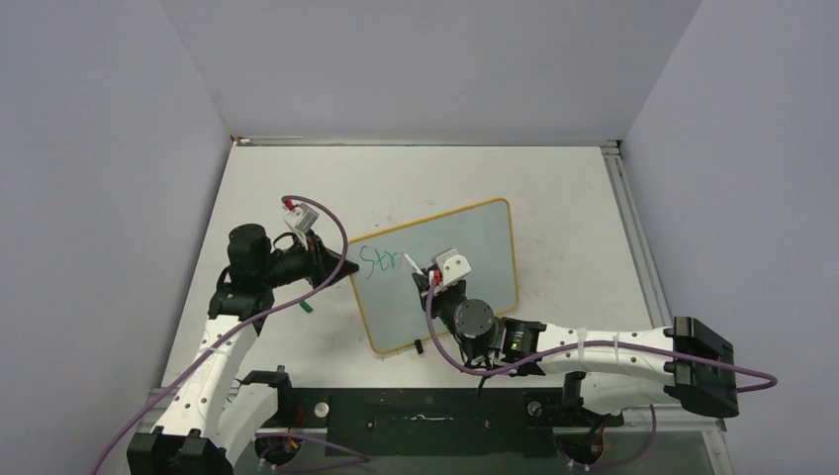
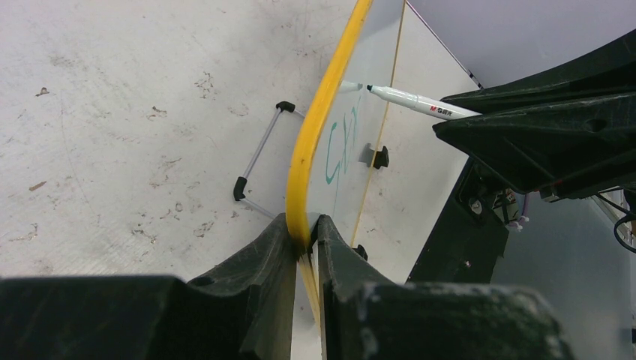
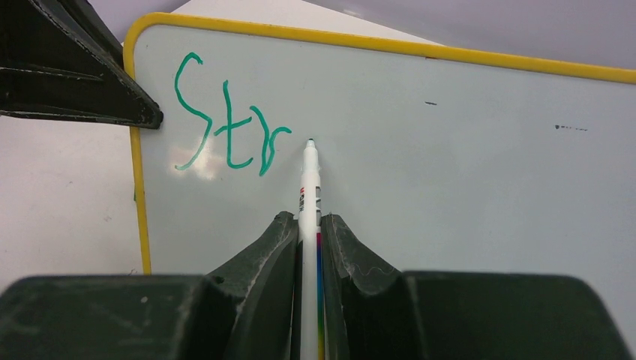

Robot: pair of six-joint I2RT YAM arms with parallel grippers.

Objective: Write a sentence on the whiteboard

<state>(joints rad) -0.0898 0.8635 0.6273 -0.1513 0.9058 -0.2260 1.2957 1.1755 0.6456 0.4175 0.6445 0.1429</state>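
The whiteboard (image 1: 465, 252) with its yellow frame lies slanted on the table. Green lettering (image 1: 377, 261) near its left end reads "Str"; it also shows in the right wrist view (image 3: 225, 127). My left gripper (image 1: 341, 265) is shut on the board's left edge (image 2: 304, 187), its jaws pinching the yellow frame. My right gripper (image 1: 432, 281) is shut on a white marker (image 3: 310, 187), whose tip sits at the board surface just right of the "r". The marker also shows in the left wrist view (image 2: 420, 103).
A small green marker cap (image 1: 307, 307) lies on the table left of the board. The board's wire stand (image 2: 259, 154) sticks out over the table. Black clips (image 2: 380, 157) sit on the board's near long edge. Grey walls enclose the table.
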